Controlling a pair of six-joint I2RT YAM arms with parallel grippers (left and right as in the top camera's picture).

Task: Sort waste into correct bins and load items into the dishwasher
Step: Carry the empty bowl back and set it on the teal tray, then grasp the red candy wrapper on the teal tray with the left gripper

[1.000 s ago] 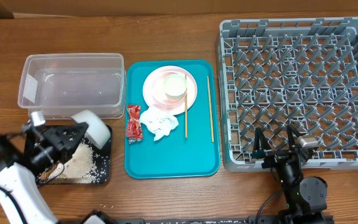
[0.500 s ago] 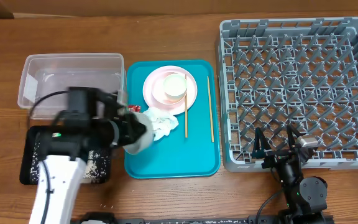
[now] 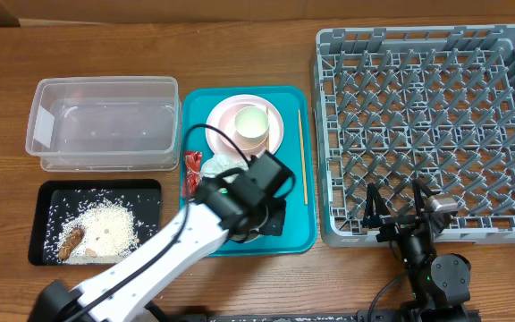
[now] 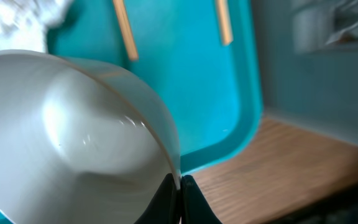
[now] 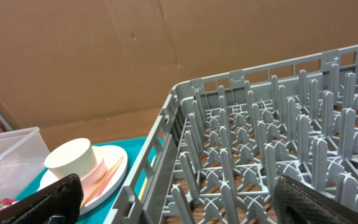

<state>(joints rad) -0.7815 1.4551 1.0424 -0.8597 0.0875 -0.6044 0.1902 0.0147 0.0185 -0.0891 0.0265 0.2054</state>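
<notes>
Brown food scraps [image 3: 70, 239] in black plastic tray [image 3: 36, 224], lower left; grey lattice rack [image 3: 327, 134] unloaded. Left gripper [image 4: 180, 186] grasps pale round bowl [image 4: 73, 137]; right gripper [image 3: 394, 204] released.

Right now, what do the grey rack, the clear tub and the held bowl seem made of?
Grey rack: matte moulded plastic, lattice with pegs. Clear tub: see-through glossy plastic. Bowl: pale, smooth, soft highlights; melamine or ceramic, can't tell.

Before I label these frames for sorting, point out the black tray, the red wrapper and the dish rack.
black tray [image 3: 34, 224], overhead, left rim.
red wrapper [image 3: 190, 164], overhead, upper end.
dish rack [image 3: 319, 134], overhead, left wall.
</notes>
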